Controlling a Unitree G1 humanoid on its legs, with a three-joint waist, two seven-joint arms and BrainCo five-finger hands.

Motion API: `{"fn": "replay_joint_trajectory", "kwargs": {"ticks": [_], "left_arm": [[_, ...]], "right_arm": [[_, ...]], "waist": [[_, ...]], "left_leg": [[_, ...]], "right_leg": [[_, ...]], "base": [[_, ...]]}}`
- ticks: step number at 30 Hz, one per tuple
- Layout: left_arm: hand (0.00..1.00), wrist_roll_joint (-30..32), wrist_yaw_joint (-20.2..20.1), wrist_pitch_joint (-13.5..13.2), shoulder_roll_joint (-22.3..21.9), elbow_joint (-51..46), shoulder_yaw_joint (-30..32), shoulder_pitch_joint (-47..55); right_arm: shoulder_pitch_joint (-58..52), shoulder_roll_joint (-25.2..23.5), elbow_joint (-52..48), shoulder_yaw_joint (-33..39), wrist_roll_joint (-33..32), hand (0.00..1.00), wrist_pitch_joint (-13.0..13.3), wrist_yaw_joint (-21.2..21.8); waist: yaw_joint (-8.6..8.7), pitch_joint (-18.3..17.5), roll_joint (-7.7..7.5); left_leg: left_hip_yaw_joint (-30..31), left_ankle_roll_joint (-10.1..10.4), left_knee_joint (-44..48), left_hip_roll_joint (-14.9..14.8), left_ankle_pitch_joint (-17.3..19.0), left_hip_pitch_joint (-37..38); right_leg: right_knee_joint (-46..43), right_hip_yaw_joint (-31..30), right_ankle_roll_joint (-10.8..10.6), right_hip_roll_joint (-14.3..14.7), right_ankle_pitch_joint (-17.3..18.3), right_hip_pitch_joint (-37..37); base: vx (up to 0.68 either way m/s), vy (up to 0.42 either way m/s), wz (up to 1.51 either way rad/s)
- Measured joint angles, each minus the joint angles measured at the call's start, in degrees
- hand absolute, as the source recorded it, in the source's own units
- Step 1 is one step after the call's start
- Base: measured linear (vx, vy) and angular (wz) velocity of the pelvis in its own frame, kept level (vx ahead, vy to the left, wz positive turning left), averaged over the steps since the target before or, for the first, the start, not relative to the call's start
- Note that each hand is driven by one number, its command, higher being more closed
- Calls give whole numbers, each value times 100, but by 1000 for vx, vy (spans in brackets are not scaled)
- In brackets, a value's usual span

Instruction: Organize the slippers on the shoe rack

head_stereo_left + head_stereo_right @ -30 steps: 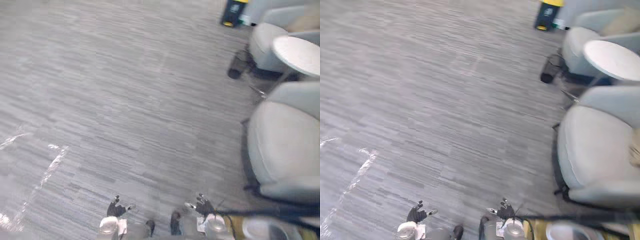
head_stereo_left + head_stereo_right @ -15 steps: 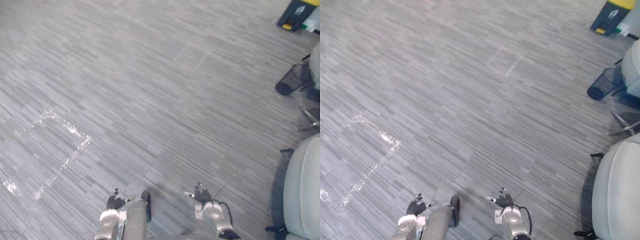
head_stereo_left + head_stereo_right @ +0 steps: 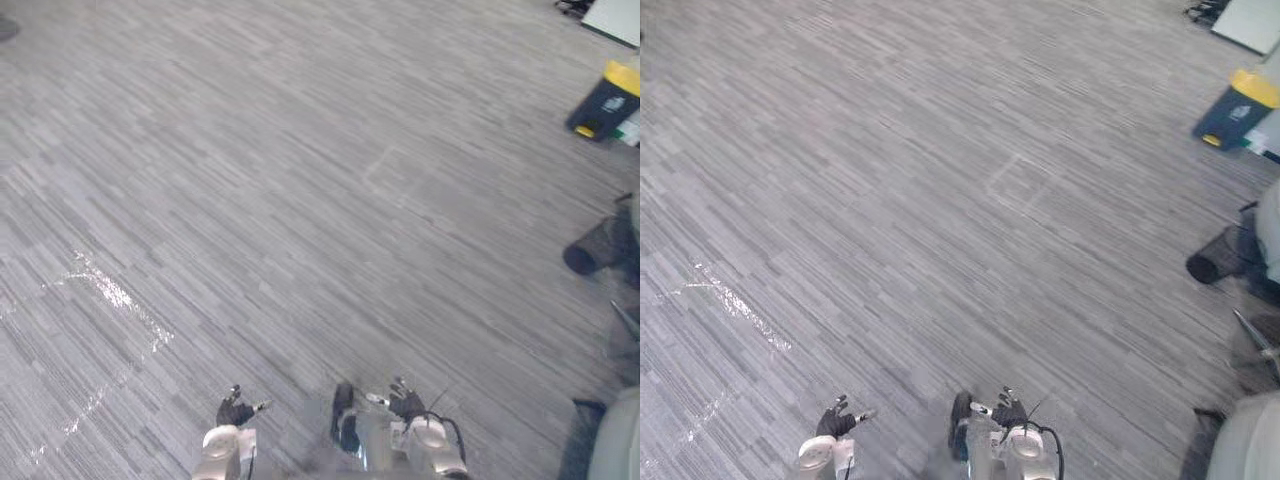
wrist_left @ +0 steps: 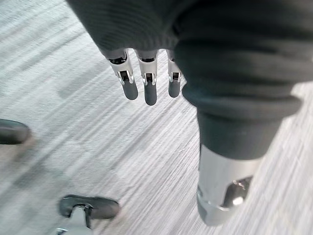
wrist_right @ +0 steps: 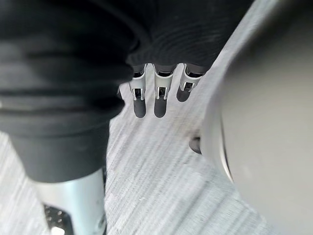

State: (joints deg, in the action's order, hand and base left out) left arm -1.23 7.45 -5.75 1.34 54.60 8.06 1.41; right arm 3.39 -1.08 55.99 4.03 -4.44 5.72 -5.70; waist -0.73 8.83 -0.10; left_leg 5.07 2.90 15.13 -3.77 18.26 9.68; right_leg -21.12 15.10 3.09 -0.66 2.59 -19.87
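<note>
Grey striped floor (image 3: 300, 200) lies below, with a yellow-lidded bin (image 3: 603, 103) far off. Well apart from the bin, the left hand (image 3: 234, 411) and right hand (image 3: 405, 403) hang released, fingers straight.

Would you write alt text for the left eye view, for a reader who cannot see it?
The left hand and the right hand hang open, low over a grey striped floor. A dark bin with a yellow lid stands at far right, a black wastebasket lies nearer, and shiny tape marks the floor at left.
</note>
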Motion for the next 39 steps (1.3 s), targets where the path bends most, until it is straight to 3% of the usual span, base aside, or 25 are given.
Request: {"fn": "replay_joint_trajectory", "kwargs": {"ticks": [2, 4, 5, 7, 10, 11, 12, 13, 16, 18, 20, 21, 22, 24, 25, 27, 29, 30, 31, 33, 34, 35, 37, 38, 39], "left_arm": [[0, 1, -3, 5, -178, 2, 192, 63], [0, 1, 0, 6, -281, -111, 413, 214], [0, 3, 1, 4, -216, -198, 450, 252], [0, 1, -3, 13, -166, -381, 454, 282], [0, -29, 3, -18, -111, -678, 489, 330], [0, -34, 1, -35, -119, -678, 485, 319], [0, -47, -2, -54, -187, -673, 449, 349], [0, -104, -2, -84, -136, -648, 449, 308], [0, -177, 13, -116, -96, -563, 454, 355], [0, -178, 11, -90, -95, -561, 327, 384], [0, -181, 7, -54, -35, -544, 145, 385], [0, -181, 7, -21, -28, -541, 130, 381], [0, -181, 14, 8, -45, -536, 119, 383], [0, -181, 13, 6, -83, -547, 108, 365], [0, -181, 14, 6, -89, -551, 110, 316], [0, -173, 13, 10, -97, -533, 103, 291], [0, -144, 10, 12, -98, -395, 64, 216], [0, -109, 5, 13, -59, -290, -57, 172], [0, -103, 4, 12, -43, -261, -95, 162], [0, -82, 4, 10, -42, -200, -118, 143], [0, -46, 0, 5, -54, -200, -97, 135], [0, 3, -7, -2, -61, -199, 0, 171], [0, 7, -5, 29, -141, -155, 231, 207], [0, 8, -5, 45, -212, -165, 392, 284], [0, 10, -8, 44, -229, -187, 416, 326]], "right_arm": [[-104, 63, -55, -45, -1, 0, -7, 0], [-181, -14, -162, -317, -7, 0, -44, 6], [-175, -112, -137, -389, -13, 0, -55, -1], [-138, -257, -127, -436, -15, 0, -71, -5], [-93, -287, -132, -435, -18, 0, -80, -73], [-71, -268, -125, -425, -17, 0, -77, -97], [-53, -233, -121, -413, -15, 0, -76, -120], [-2, -227, -29, -437, -15, 0, -103, -147], [107, -218, -71, -444, 4, 0, -110, -123], [92, -228, -114, -429, 17, 0, -91, -118], [-33, -232, -111, -427, 120, 0, -94, -98], [-98, -233, -115, -428, 136, 0, -94, -98], [-248, -234, -121, -431, 208, 0, -95, -90], [-427, -235, -175, -429, 221, 0, -93, -68], [-449, -236, -425, -411, 224, 0, -83, -67], [-461, -237, -514, -388, 224, 0, -72, -70], [-428, -228, -505, -346, 220, 0, -41, -82], [-380, -218, -472, -344, 220, 0, -44, -96], [-350, -211, -435, -345, 220, 0, -48, -100], [-315, -203, -300, -280, 222, 0, -66, -98], [-310, -218, -279, -194, 221, 0, -72, -96], [-310, -245, -278, -206, 219, 0, -81, -92], [-325, -231, -330, -238, 218, 0, -89, -48], [-328, -233, -344, -379, 209, 0, -119, -46], [-334, -232, -341, -439, 208, 0, -122, -49]], "waist": [[60, 11, 180], [-104, 4, 245], [-213, 8, 246], [-322, 59, 128], [-519, 84, -40], [-548, 93, -57], [-555, 64, 52], [-590, 92, -105], [-596, 18, -153], [-621, 5, -172], [-613, 36, -188], [-608, 61, -197], [-581, 89, -167], [-512, 114, -89], [-484, 131, -125], [-435, 141, -148], [-304, 152, -183], [-210, 145, -196], [-189, 140, -204], [-119, 56, -151], [-138, 4, -61], [-152, -28, 23], [-146, 44, 169], [-200, 49, 274], [-231, 80, 290]], "left_leg": [[29, 26, 1867, -12, -427, -510], [-105, 160, 3881, -156, -1599, -1272], [-369, -10, 4878, -365, -1256, -1766], [-565, -138, 5411, -495, -777, -2471], [-928, -150, 4311, -479, -159, -3466], [-890, -112, 3254, -355, -203, -3608], [-699, 3, 1872, -272, -842, -3550], [-905, -36, 1836, -104, -691, -3403], [-1149, -374, 1754, 140, -427, -3094], [-1268, -602, 1864, 301, -104, -2769], [-1294, -679, 1800, 406, 199, -2250], [-1293, -687, 1798, 433, 284, -2039], [-1279, -686, 1713, 425, 404, -1574], [-1233, -715, 1236, 305, 512, -926], [-1209, -654, 904, 185, 627, -579], [-1205, -577, 771, 83, 702, -367], [-1227, -547, 403, 5, 715, 54], [-1208, -540, 242, 42, 711, 266], [-1187, -523, 141, 71, 713, 402], [-728, -384, 195, -38, 694, 653], [-588, -258, 329, -166, 620, 617], [-479, 49, 861, -267, 382, 406], [-365, 21, 2534, -332, -467, -199], [-338, 177, 3829, -433, -1389, -728], [-487, 69, 4759, -587, -1162, -1171]], "right_leg": [[-50, 197, 81, 128, 389, 532], [372, -67, 139, 353, 647, 1230], [550, -342, 135, 500, 843, 1599], [796, -656, 131, 501, 1008, 2090], [1272, -1141, -130, 105, 1180, 2760], [1298, -1227, -307, -76, 1287, 2874], [1303, -1291, -526, -180, 1450, 3013], [1345, -1449, -661, -358, 1532, 3110], [1035, -1640, -491, -397, 1058, 3080], [-142, -1760, -795, -570, 1019, 2771], [-2332, -1905, -1415, -619, 679, 2018], [-3052, -1881, -1428, -632, 671, 1801], [-4066, -1672, -1233, -646, 785, 1379], [-4410, -1044, -806, -629, 1036, 745], [-4007, -517, -648, -610, 1196, 225], [-3290, -160, -625, -553, 1208, -41], [-1142, 287, -537, -380, 917, -131], [-158, 345, -501, -299, 548, -110], [285, 331, -471, -263, 341, -121], [400, 191, 174, -69, -587, -38], [283, 240, 231, 23, -432, -36], [151, 310, 229, 167, -248, 15], [247, 204, 305, 428, 14, 361], [502, -37, 333, 637, 114, 768], [702, -257, 410, 777, 219, 1160]], "base": [[704, -191, 22], [525, -48, -55], [588, 44, -93], [570, 67, -74], [603, 235, -77], [539, 315, -61], [565, 331, -40], [579, 276, -24], [540, 211, -16], [550, 245, -10], [406, 178, 0], [403, 119, 2], [383, 62, 0], [491, 34, 1], [374, 2, -2], [295, -32, -3], [409, -76, 11], [473, -107, 22], [551, -152, 34], [689, -210, 38], [808, -242, 17], [690, -198, -15], [644, -116, -53], [737, -39, -88], [603, 17, -96]]}}
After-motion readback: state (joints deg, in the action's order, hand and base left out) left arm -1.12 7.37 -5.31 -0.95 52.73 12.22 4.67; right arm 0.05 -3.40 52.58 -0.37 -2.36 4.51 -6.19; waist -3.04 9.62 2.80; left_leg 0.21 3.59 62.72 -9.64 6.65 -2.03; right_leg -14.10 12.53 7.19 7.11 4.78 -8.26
